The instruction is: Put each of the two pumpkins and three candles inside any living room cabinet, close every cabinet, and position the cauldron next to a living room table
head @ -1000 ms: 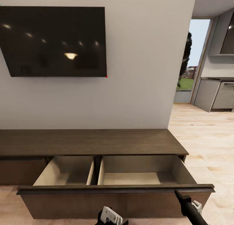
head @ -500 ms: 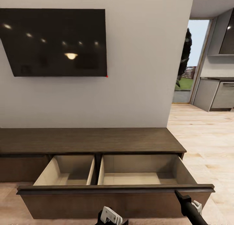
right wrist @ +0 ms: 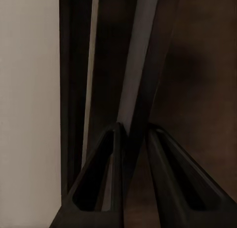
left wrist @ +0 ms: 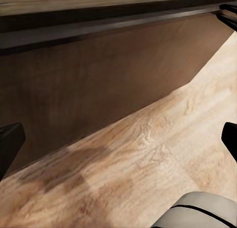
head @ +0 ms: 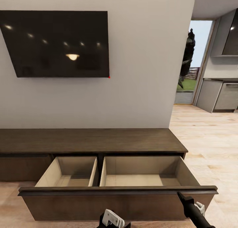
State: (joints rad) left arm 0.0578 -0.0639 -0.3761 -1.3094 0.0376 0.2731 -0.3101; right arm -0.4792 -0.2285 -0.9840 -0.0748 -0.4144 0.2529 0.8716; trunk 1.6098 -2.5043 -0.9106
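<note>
while my head camera looks down on the cabinet, its long drawer stands pulled out, two pale compartments showing: a narrower one on my left, a wider one on my right. nothing lies in either as far as this view reaches.

right gripper: the head view gives only its dark tip at the right end of the drawer front's top lip, so i cannot read the finger gap there. the right wrist view does: the two dark fingers stand close together with the thin edge of the drawer front between them, so i log it as pinching that lip.

left gripper: the left wrist view shows one finger at each side edge of the picture, far apart, so spread wide. between them is bare pale wood floor and the brown drawer front. the head view shows just a white-and-black part of that arm at the bottom edge, below the drawer front.

also noted from the head: a dark tv on the wall above the cabinet, and a doorway to greenery on the right.
</note>
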